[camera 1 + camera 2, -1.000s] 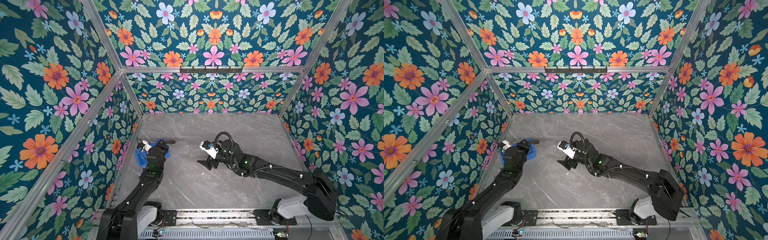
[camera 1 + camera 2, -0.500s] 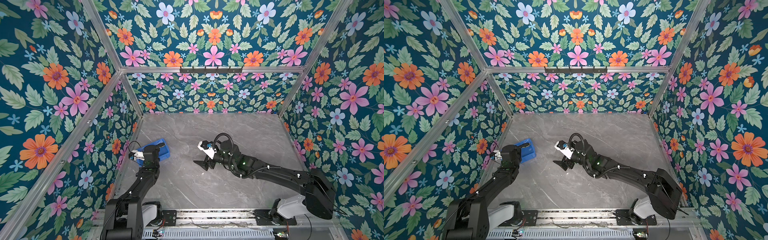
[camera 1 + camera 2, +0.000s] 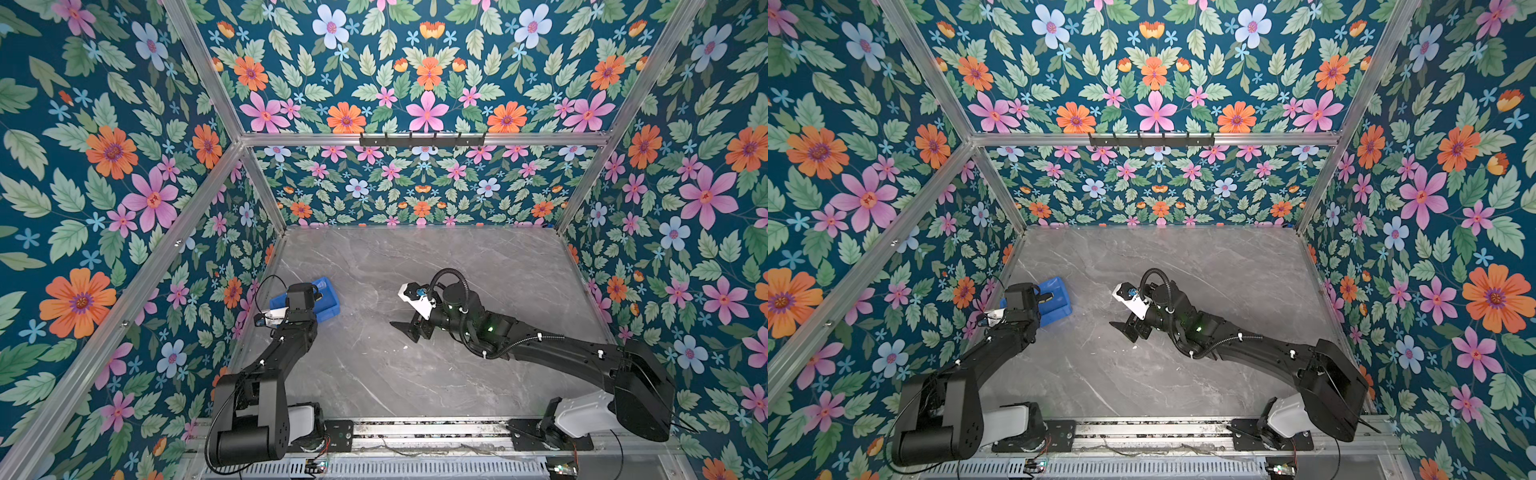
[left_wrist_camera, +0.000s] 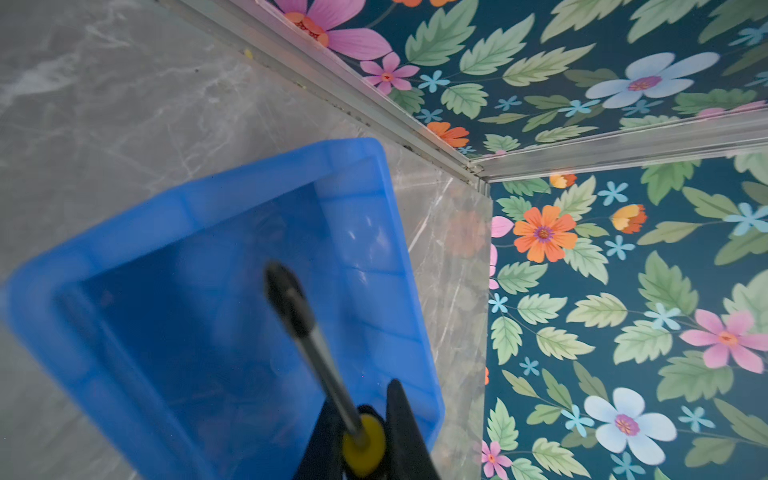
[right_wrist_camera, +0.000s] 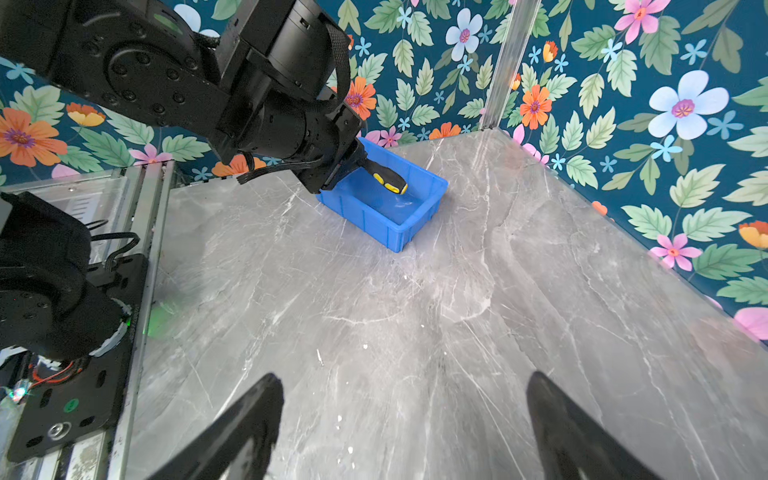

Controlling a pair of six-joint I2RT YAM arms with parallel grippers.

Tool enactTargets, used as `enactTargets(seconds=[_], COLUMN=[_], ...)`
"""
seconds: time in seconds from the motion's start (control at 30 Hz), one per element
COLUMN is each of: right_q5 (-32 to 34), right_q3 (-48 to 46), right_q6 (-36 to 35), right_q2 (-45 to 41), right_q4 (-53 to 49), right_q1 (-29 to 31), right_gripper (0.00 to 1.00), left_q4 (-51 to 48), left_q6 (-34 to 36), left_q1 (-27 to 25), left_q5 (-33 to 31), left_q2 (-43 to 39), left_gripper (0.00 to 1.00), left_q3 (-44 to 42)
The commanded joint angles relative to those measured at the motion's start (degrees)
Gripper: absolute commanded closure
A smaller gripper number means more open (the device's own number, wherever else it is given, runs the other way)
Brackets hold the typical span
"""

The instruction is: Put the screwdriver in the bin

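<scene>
The blue bin (image 3: 331,308) (image 3: 1060,312) (image 4: 124,266) (image 5: 390,226) stands on the grey table near the left wall. My left gripper (image 3: 312,296) (image 3: 1039,297) (image 4: 363,395) hangs over the bin's near end, shut on the screwdriver (image 3: 318,295) (image 3: 1049,296) (image 4: 291,307) (image 5: 386,178). In the left wrist view a yellow part sits between the jaws and the slim length reaches out above the bin floor. The right wrist view shows a black and yellow handle sticking out over the bin. My right gripper (image 3: 409,331) (image 3: 1128,331) (image 5: 403,376) stands open and empty above mid-table.
Floral walls with aluminium rails (image 3: 266,199) close in the table on three sides; the bin lies close to the left wall. A black hook rack (image 3: 422,139) hangs on the back rail. Both arm bases sit on the front rail (image 3: 415,432).
My left arm has shifted left with the screwdriver, uncovering part of the bin. The right gripper has drifted slightly left and stays open.
</scene>
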Motion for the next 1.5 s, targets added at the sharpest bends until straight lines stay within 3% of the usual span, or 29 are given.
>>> enactTargets(seconds=[0.0, 0.43, 0.77, 0.97, 1.13, 1.33, 1.47], right_q5=[0.66, 1.8, 1.92, 4.75, 5.98, 7.0, 8.07], right_q3=[-0.09, -0.08, 0.18, -1.49, -3.3, -7.47, -10.41], right_q6=[-0.24, -1.29, -1.38, 0.99, 3.84, 8.1, 10.44], right_q2=[-0.27, 0.27, 0.84, -0.12, -1.9, -6.19, -8.75], right_q4=[1.05, 1.02, 2.13, 6.43, 8.46, 10.19, 10.19], right_q1=[0.02, 0.05, 0.01, -0.08, -2.63, -9.33, -14.23], right_gripper=[0.09, 0.09, 0.09, 0.07, 0.07, 0.06, 0.05], left_q4=[-1.82, 1.25, -0.22, -0.97, 1.44, 14.08, 23.29], left_q6=[-1.55, -2.12, -2.27, 1.28, 14.79, 43.5, 61.96], left_q1=[0.15, 0.6, 0.59, 0.59, 0.59, 0.58, 0.59], left_q5=[-0.02, 3.14, 3.61, 1.23, -3.97, -5.42, -1.84], left_q2=[1.0, 3.63, 0.94, -2.94, -7.19, -13.21, -15.97], left_gripper=[0.94, 0.88, 0.46, 0.28, 0.18, 0.04, 0.0], left_q3=[0.28, 0.4, 0.92, 0.48, 0.26, -3.51, -7.77])
